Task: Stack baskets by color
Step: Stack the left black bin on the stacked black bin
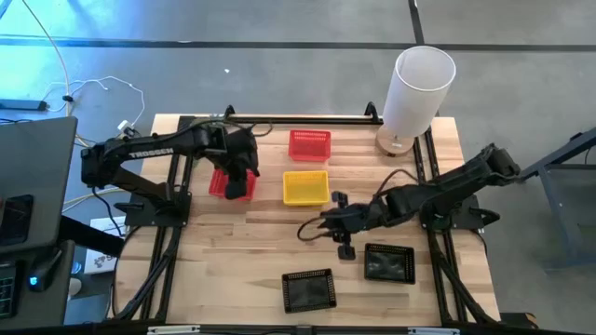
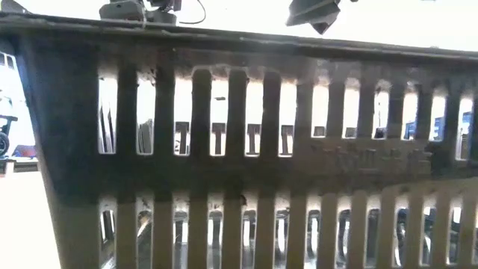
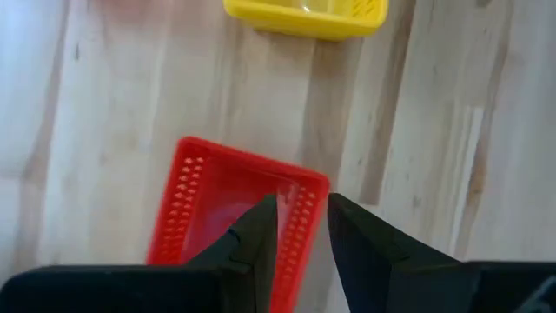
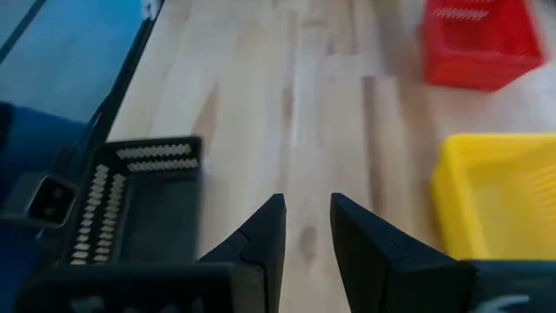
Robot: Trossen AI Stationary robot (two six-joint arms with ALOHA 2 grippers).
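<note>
In the high view my left gripper (image 1: 240, 175) stands over the table's left side, part open above a red basket (image 1: 229, 184) (image 3: 228, 222). A second red basket (image 1: 309, 144) rests on its base near the far edge, and a yellow basket (image 1: 305, 187) (image 3: 306, 16) sits just in front of it. Two black baskets (image 1: 307, 290) (image 1: 389, 263) rest near the front edge; one (image 2: 239, 149) fills the low view. My right gripper (image 1: 323, 221) (image 4: 306, 217) hovers open over bare wood at mid-table, between the yellow basket (image 4: 499, 196) and a black basket (image 4: 139, 204). My left gripper holds nothing; the red basket is below it. Both fingers are in the air well above the basket, coming steeply from above. The basket rests on the table below the fingers.
A tall white cylinder (image 1: 419, 88) stands at the far right corner. Black frame rails (image 1: 172, 233) (image 1: 447, 270) run along both sides of the table. Bare wood lies between the yellow basket and the black baskets.
</note>
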